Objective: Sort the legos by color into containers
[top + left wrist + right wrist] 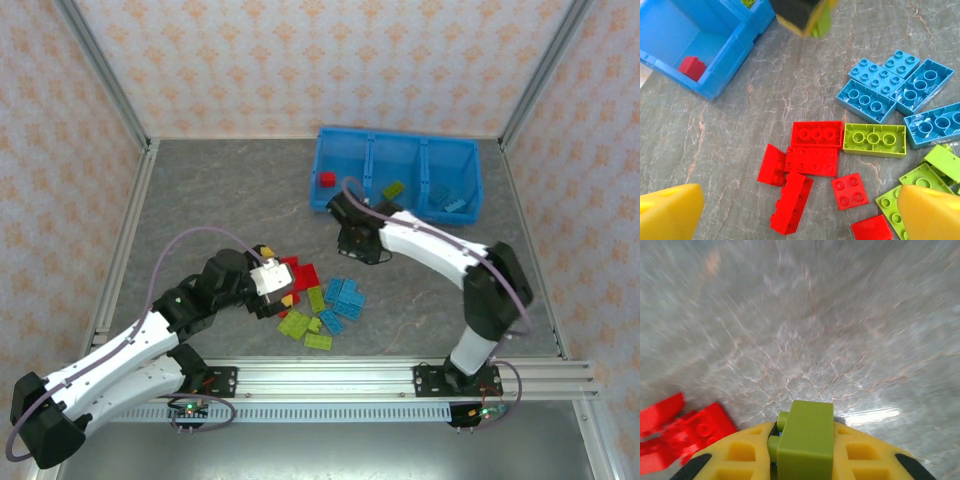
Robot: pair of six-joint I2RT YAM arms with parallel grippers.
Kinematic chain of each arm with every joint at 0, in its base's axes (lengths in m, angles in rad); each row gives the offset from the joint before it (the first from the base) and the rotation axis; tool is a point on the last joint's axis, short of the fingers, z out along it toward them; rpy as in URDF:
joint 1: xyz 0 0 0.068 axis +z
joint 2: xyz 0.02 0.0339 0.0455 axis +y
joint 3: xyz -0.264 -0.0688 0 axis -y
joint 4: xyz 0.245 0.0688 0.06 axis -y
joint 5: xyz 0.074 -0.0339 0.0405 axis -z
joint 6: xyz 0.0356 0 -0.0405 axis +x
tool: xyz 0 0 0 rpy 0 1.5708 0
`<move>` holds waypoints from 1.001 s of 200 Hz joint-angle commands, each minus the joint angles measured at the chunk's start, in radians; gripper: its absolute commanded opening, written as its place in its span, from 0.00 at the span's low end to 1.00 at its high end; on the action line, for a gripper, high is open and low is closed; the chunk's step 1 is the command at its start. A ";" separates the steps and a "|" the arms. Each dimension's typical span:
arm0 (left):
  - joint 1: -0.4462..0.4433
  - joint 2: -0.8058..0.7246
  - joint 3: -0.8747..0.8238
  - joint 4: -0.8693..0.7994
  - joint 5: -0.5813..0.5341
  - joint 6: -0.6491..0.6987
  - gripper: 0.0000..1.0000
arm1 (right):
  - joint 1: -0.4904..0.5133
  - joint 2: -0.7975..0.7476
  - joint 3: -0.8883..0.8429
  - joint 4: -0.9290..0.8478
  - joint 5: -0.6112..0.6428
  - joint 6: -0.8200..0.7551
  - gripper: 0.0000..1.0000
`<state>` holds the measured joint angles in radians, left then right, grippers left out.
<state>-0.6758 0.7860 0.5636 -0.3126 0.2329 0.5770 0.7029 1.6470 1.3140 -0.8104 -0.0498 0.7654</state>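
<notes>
Two things could spoil the sort from here. First, the right gripper (352,238) hangs over bare table (220,200) just on the near side of the blue bin (400,133), its jaws closed on a single lime brick (805,440). In the right wrist view the brick stands on end between the yellow pads (747,452), with much of it proud of them. A pinch like that may let it twist or slip on a quick swing. If it hangs low, it could catch the bin's near wall. A release slightly left or right would land it with the red piece (326,180) in the left compartment or the blue pieces (447,196) in the right one, rather than beside the green piece (393,189) in the middle. Second, the left gripper (800,212) is spread wide and empty above the red bricks (812,160) of the loose pile (320,300) at the near middle of the table. Those reds lie touching one another, and one touches a loose green brick (874,140), so closing could pinch two together or shove neighbours about. Its likely route to the far-left compartment also runs close by the right arm, so a brush between the two is possible.
</notes>
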 commanded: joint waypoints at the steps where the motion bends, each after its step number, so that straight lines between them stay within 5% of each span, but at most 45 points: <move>1: 0.019 0.000 0.005 0.049 0.014 -0.002 1.00 | -0.097 -0.108 0.051 -0.062 0.135 -0.064 0.18; 40: 0.030 -0.002 0.010 0.055 0.019 -0.012 1.00 | -0.355 -0.015 0.207 0.016 0.033 -0.231 0.18; 77: 0.033 -0.011 0.015 0.066 0.042 -0.040 1.00 | -0.439 0.283 0.486 0.004 -0.021 -0.305 0.17; 104: 0.033 -0.017 0.016 0.055 0.016 -0.041 1.00 | -0.465 0.469 0.691 -0.053 -0.041 -0.311 0.25; 125: 0.039 -0.012 0.018 0.064 -0.013 -0.069 1.00 | -0.482 0.552 0.805 -0.109 -0.063 -0.305 0.40; 162: 0.047 0.061 0.074 0.072 -0.169 -0.212 1.00 | -0.490 0.520 0.841 -0.146 -0.102 -0.307 0.54; 200: 0.048 0.257 0.306 -0.061 -0.344 -0.564 1.00 | -0.488 0.338 0.709 -0.170 -0.204 -0.365 0.56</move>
<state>-0.6384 0.9443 0.7158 -0.3000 0.0536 0.2890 0.2123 2.1674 2.0960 -0.9226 -0.1741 0.4511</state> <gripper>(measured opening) 0.999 0.552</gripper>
